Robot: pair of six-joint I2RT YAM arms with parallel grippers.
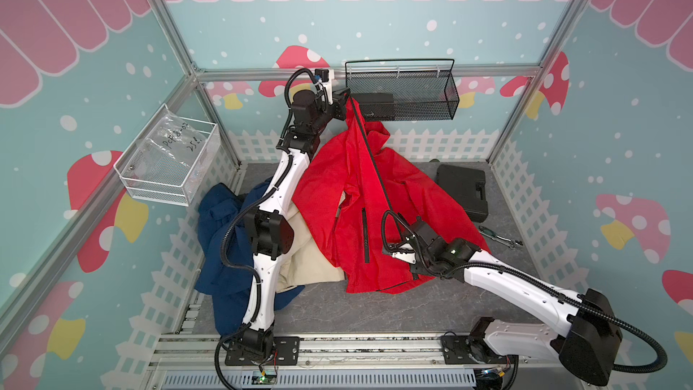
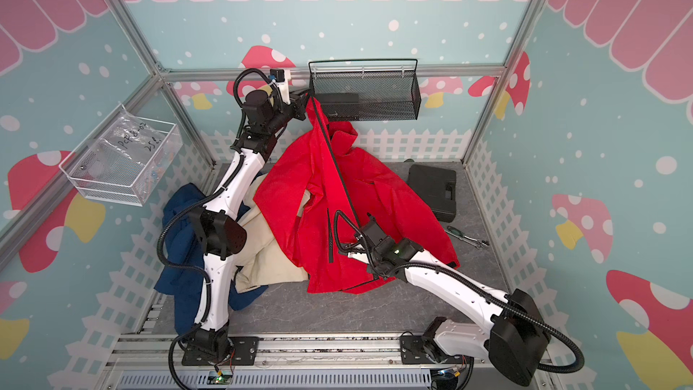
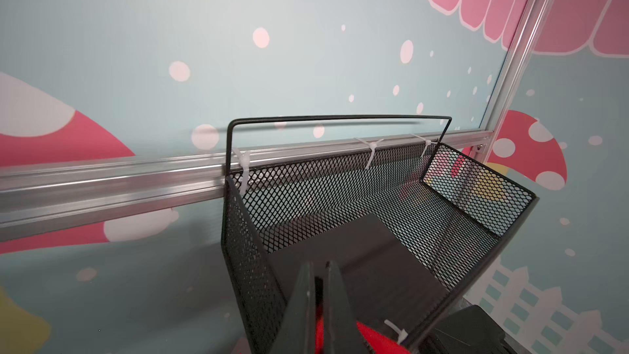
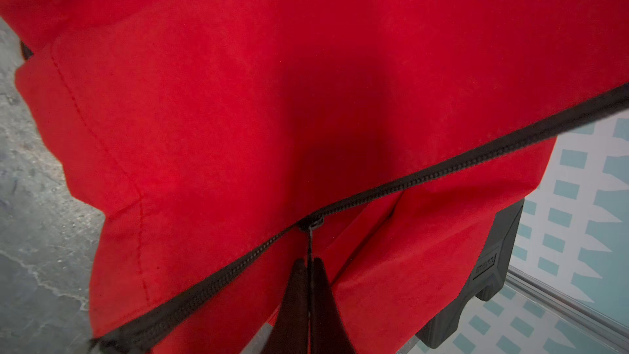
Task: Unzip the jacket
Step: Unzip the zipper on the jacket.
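Only the right wrist view shows the zipper pull (image 4: 310,238) close up. It is a thin black tab hanging off the slider, pinched between the pressed-together fingers (image 4: 296,287) of the right tool (image 4: 308,263). The black zipper (image 4: 442,171) runs off both ways from the slider across the red jacket (image 4: 306,80). From here I cannot tell how much of it is undone.

Only the left wrist view looks into the black mesh basket (image 3: 340,182). It shows a flat dark box (image 3: 367,260) on the bottom and three white cable ties (image 3: 372,153) binding the back rim to the metal rail (image 3: 102,192).

Both top views show the whole jacket. Its upper end hangs high beside the mesh basket, its zipper is drawn into a straight taut line between the two tools, and its lower part is spread on the grey counter (image 1: 375,309).

There are two arms and two baskets, the black one and a white wire basket (image 1: 168,178) with a clear plastic bag (image 1: 176,140) in it. There are three garments: the red jacket, a blue one (image 1: 217,249) and a cream one (image 1: 303,256), both under the left arm. One black case (image 1: 463,189) sits near the jacket.

The left tool (image 3: 318,269) is pressed together on red cloth at the jacket's raised end.
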